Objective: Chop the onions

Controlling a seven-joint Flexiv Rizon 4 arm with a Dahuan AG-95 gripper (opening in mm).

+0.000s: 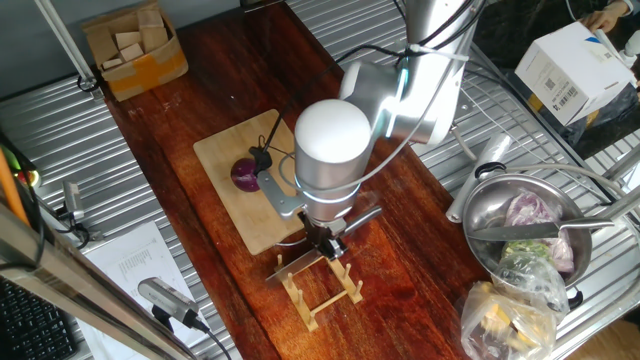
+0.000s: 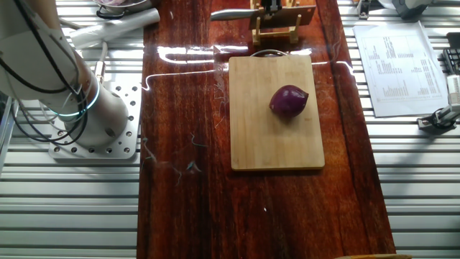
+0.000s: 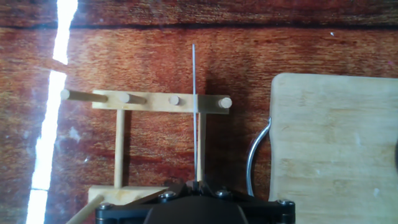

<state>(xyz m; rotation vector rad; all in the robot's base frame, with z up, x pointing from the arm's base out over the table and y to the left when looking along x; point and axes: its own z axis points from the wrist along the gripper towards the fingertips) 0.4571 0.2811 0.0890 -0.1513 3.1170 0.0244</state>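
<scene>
One red onion (image 1: 245,175) (image 2: 288,101) lies on the bamboo board (image 1: 232,145) (image 2: 266,144), whole and uncut. The board's corner (image 3: 336,143) shows at the right of the hand view, where the onion is out of view. My gripper (image 1: 325,240) (image 2: 269,6) (image 3: 194,183) is over the wooden rack (image 1: 320,288) (image 3: 158,102) just off the board's end. Its jaws stand closed in on the blade of a knife. The knife blade (image 1: 283,267) (image 2: 230,13) (image 3: 194,112) rests edge-down between the rack's pegs.
A steel bowl (image 1: 480,215) of leafy vegetables and a plastic bag (image 1: 510,315) stand to the right. A cardboard box of wooden blocks (image 1: 135,45) is at the back left. A wire loop (image 3: 252,158) lies by the board. Printed paper (image 2: 395,57) lies beside the table.
</scene>
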